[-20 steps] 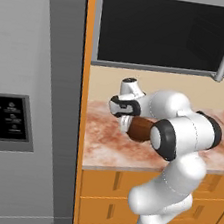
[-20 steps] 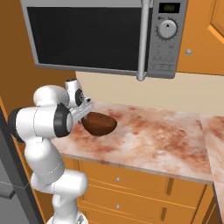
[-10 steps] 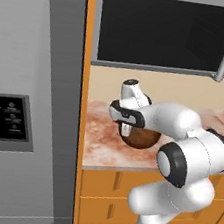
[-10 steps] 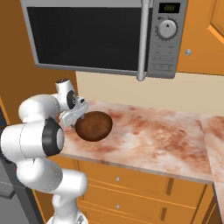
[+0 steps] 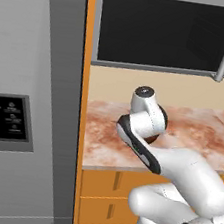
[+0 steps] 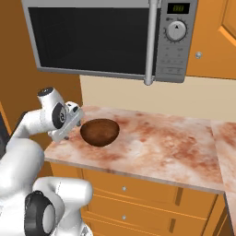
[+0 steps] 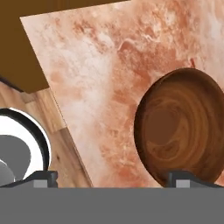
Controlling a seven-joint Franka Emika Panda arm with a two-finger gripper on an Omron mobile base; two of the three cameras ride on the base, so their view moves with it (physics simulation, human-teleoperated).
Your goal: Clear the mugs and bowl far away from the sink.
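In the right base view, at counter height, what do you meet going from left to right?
Gripper → bowl → bare stretch of counter.

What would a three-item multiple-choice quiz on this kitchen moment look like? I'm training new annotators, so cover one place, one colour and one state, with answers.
1. Where does the bowl sit?
A. on the counter under the microwave
B. inside the microwave
C. on the floor

2. What colour is the bowl?
A. white
B. brown
C. blue

3. How is the gripper?
A. shut on the bowl
B. open, holding nothing
C. shut on a mug

Answers:
1. A: the right base view shows it resting on the marbled counter.
2. B: the hand view shows a glossy brown wooden inside.
3. B: its fingertips stand wide apart in the hand view, one beside the bowl's rim.
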